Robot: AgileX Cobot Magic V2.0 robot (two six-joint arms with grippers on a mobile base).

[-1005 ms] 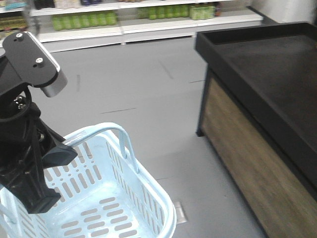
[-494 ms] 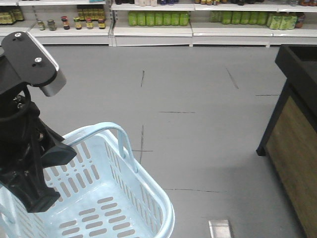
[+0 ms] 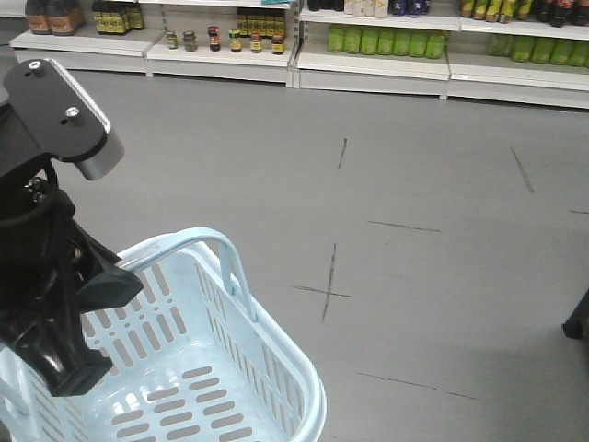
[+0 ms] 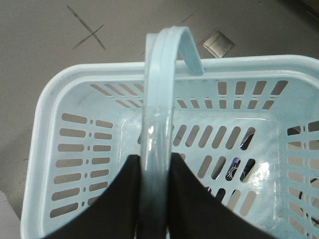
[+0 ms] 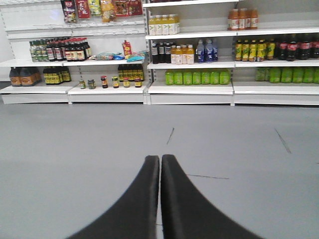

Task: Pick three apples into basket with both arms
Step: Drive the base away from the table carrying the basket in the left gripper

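Basket at lower left, open floor ahead, shelves at the back

The basket point(image 3: 276, 368) fills the front view's lower left, with the left arm point(image 3: 46, 276) over its left side. The left gripper point(image 4: 155, 164) has a finger on either side of the raised handle point(image 4: 162, 74) — closed against it — above the basket's inside. A floor plate point(image 4: 218, 45) lies just beyond the far rim. The floor point(image 3: 414, 184) stretches ahead to stocked shelves point(image 3: 368, 55) along its far edge. The right gripper point(image 5: 160, 162) points toward them, fingers together.
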